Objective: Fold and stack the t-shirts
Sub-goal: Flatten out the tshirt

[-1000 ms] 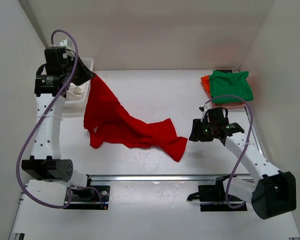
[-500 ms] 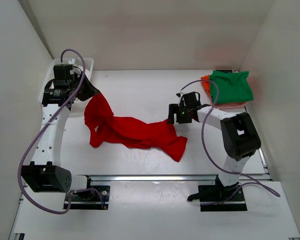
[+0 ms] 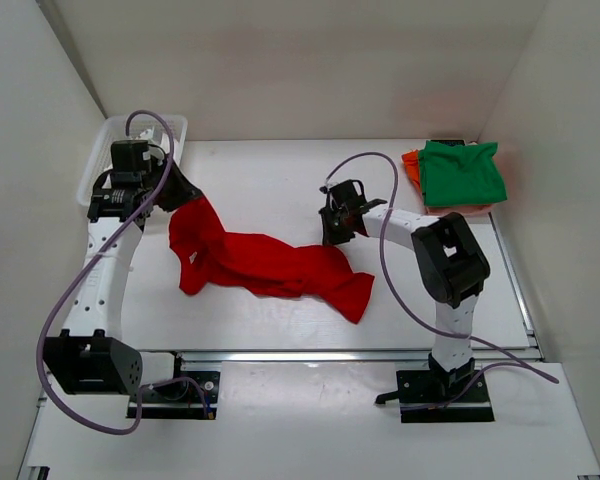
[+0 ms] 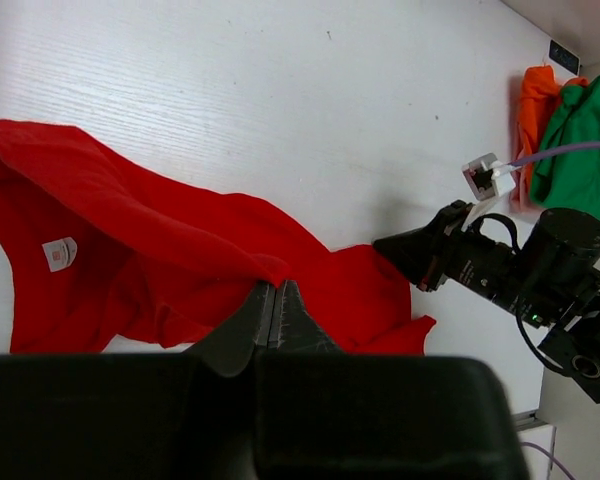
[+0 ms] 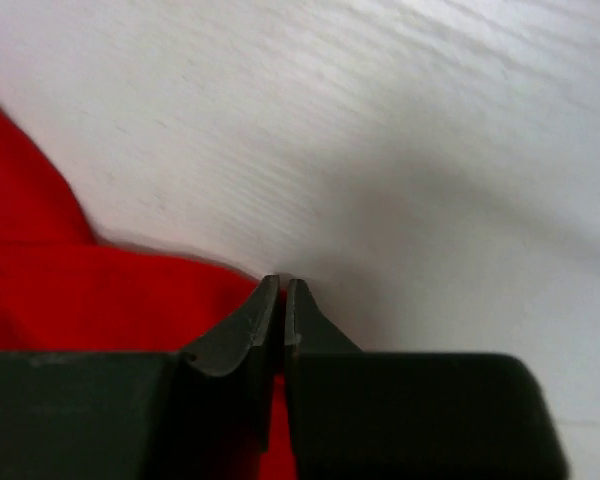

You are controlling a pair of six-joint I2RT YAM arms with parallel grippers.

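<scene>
The bright red t-shirt (image 3: 270, 262) lies crumpled across the middle of the table. It also shows in the left wrist view (image 4: 170, 240) and the right wrist view (image 5: 70, 290). My left gripper (image 3: 185, 194) (image 4: 277, 286) is shut on the shirt's upper left corner and holds it high above the table. My right gripper (image 3: 331, 230) (image 5: 282, 281) is shut, its tips low at the shirt's upper right edge. A folded green t-shirt (image 3: 462, 172) (image 4: 586, 150) lies on a folded orange one (image 3: 411, 166) (image 4: 540, 110) at the back right. A pale pink shirt shows under the green one.
A white basket (image 3: 98, 158) stands at the back left, behind my left arm. White walls close in the table at the back and on both sides. A metal rail (image 3: 350, 355) runs along the front edge.
My left gripper has lowered the red shirt's corner towards the table. My right gripper has swung left from the table's right side to the shirt's upper right edge.
</scene>
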